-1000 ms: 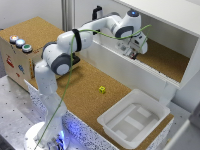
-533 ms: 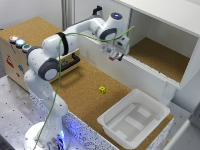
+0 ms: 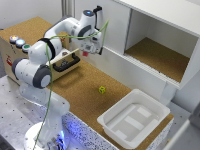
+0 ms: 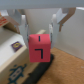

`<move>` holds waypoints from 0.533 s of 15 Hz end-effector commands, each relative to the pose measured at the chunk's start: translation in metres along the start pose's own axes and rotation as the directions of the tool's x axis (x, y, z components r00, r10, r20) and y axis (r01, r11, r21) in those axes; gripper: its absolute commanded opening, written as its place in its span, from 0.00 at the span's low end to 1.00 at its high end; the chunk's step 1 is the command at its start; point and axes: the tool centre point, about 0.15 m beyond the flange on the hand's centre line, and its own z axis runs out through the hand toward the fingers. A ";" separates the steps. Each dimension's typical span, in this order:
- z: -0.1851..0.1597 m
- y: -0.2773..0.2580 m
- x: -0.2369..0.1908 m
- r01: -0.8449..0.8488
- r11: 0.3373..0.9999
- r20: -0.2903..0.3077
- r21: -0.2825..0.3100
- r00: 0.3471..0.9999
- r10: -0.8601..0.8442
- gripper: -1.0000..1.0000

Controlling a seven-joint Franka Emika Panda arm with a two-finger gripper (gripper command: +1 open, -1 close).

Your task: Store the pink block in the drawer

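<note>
Beside the open drawer (image 3: 64, 60), at the exterior view's left, the gripper (image 4: 39, 36) pinches the pink block (image 4: 39, 48) between its fingers. A yellow cube (image 3: 102, 89) lies on the cork table (image 3: 80, 92), near a white tray (image 3: 107, 121).

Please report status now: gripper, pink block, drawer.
Gripper shut on pink block, held in the air. Drawer open, beside the gripper. Nothing seen blocking; yellow cube lies apart on the cork.

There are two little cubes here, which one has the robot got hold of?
The pink block: it sits between the jaws of the gripper, held up near the drawer. The yellow cube lies alone on the cork table.
</note>
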 end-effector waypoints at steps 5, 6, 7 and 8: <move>0.056 -0.127 0.027 0.344 0.938 -0.094 0.048 0.936 -0.339 0.00; 0.062 -0.137 0.030 0.377 0.924 -0.094 0.058 0.924 -0.371 0.00; 0.068 -0.146 0.031 0.411 0.910 -0.102 0.059 0.909 -0.404 0.00; 0.074 -0.153 0.033 0.437 0.897 -0.109 0.066 0.897 -0.429 0.00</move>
